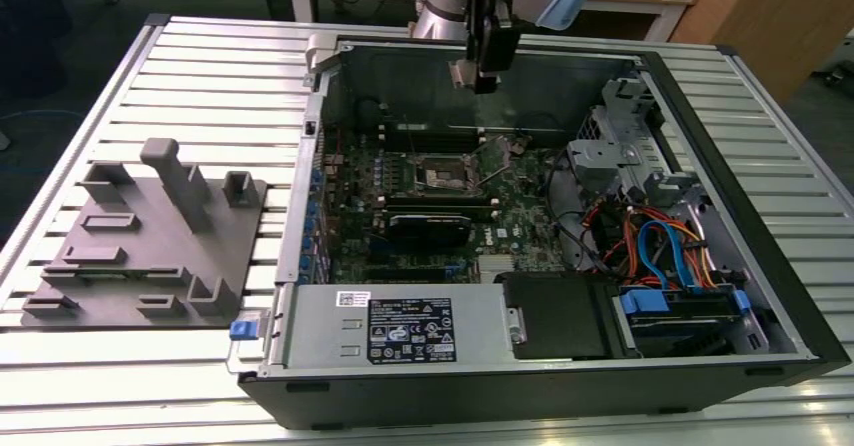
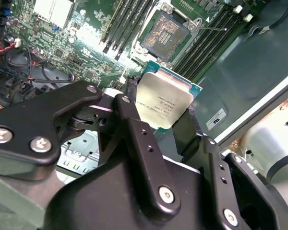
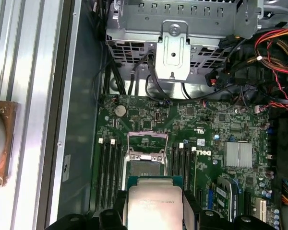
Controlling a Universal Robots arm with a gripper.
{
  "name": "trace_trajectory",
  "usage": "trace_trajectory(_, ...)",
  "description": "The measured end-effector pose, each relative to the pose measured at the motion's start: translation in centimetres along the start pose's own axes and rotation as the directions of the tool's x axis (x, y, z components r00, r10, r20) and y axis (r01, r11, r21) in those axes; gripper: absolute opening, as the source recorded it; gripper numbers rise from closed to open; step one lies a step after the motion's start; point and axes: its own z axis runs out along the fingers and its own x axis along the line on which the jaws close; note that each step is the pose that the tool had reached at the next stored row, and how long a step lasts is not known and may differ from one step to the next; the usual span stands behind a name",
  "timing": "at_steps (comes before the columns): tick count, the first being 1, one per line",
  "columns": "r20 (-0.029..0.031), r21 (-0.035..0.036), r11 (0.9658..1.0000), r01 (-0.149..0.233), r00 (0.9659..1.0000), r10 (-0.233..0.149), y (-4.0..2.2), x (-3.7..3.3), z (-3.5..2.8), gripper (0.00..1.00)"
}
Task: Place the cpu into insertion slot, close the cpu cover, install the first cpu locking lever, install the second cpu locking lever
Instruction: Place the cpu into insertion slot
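My gripper [image 1: 483, 74] hangs above the open computer case, over its far side, shut on the cpu [image 2: 163, 98]. The chip's dull silver top faces the cameras in both wrist views, and black fingers [image 2: 129, 115] press on two opposite edges. Below on the green board lies the insertion slot [image 3: 146, 166], uncovered, its dark square contact field bare [image 2: 165, 32]. The cpu cover [image 3: 147, 134] stands raised at the slot's edge. A thin wire lever [image 2: 212, 28] sticks out beside the socket. In the exterior view the insertion slot [image 1: 447, 173] sits a good distance under the gripper.
Long black memory slots [image 3: 108, 163] flank the socket. A black module [image 1: 430, 228] lies nearer the front. At the exterior view's right are a metal drive cage [image 1: 621, 151] and coloured cables [image 1: 654, 246]. A grey fixture plate [image 1: 147, 236] sits left of the case.
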Motion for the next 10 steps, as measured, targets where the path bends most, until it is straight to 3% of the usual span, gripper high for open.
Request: trace_trajectory(10,0.0040,-0.0007,0.9988,-0.048,0.9988,0.048,0.00,0.00,0.02,0.54)
